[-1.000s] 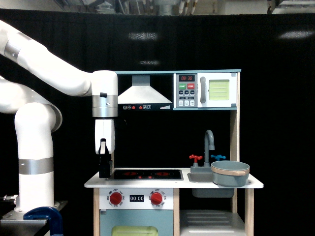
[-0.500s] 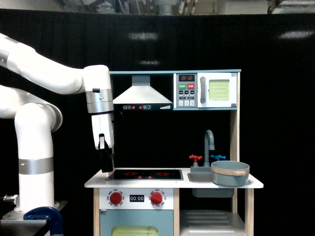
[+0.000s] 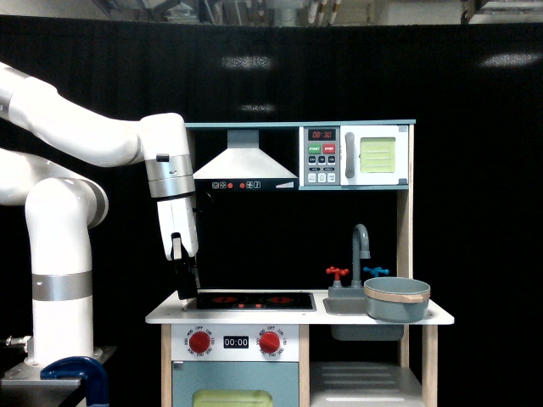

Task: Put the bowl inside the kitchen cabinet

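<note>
- A blue clamp (image 3: pixel 75 375) sits at the foot of the white arm's base column (image 3: pixel 59 280), low at the exterior view's left.
- The arm reaches across from that side and bends down, so the black gripper (image 3: pixel 187 288) hangs slightly tilted over the left edge of the toy kitchen's white counter (image 3: pixel 170 315). It is close to the counter, but contact cannot be judged. Its dark fingers merge with the black backdrop, so whether they are spread or closed cannot be told; nothing visible is in them.
- Just right of the gripper lies the black hob (image 3: pixel 252 300) with red rings, under the white extractor hood (image 3: pixel 244 161). Below are two red knobs (image 3: pixel 199 342) and a small clock display.
- Further right, the grey sink basin (image 3: pixel 346 305) carries a grey faucet (image 3: pixel 362 246) with a red and a blue tap.
- The bowl (image 3: pixel 397 300) stands upright on the counter, just beside the sink on its right, well apart from the gripper; hob, sink and faucet lie between them.
- Above it, the microwave (image 3: pixel 356 156) fills the top shelf.
- The kitchen cabinet (image 3: pixel 365 377) opens below the bowl, under the counter; only its pale shelf shows at the bottom edge.
</note>
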### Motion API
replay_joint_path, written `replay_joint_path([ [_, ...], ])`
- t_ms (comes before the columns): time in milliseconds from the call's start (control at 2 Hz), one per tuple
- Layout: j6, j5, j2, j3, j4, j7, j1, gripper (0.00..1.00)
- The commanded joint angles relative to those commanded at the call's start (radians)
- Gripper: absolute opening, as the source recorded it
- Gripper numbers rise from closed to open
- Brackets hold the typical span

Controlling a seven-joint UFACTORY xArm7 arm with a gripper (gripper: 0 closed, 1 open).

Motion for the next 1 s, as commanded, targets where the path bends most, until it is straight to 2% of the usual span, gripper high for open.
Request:
replay_joint_path([
  [500,-0.195,-0.004,0.248,-0.043,0.079,0.070,-0.114,1.00],
  [1000,-0.374,0.290,0.867,-0.059,0.473,0.266,-0.032,1.00],
])
